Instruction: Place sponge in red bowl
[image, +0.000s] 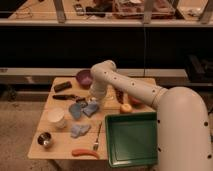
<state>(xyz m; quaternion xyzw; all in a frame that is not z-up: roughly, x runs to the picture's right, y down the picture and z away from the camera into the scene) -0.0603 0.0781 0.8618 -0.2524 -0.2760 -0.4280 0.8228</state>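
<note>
1. Step in hand: the reach. The gripper hangs just above the sponge, which lies on the counter; jaws spread, holding nothing.
2. Next: lower, clench on the sponge, lift it, and carry it right to the red bowl, mostly hidden behind the arm.

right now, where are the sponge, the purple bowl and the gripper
sponge (91, 110), camera view, middle of its top
purple bowl (83, 78), camera view, its inside
gripper (94, 102), camera view, between fingertips, over the sponge
</note>
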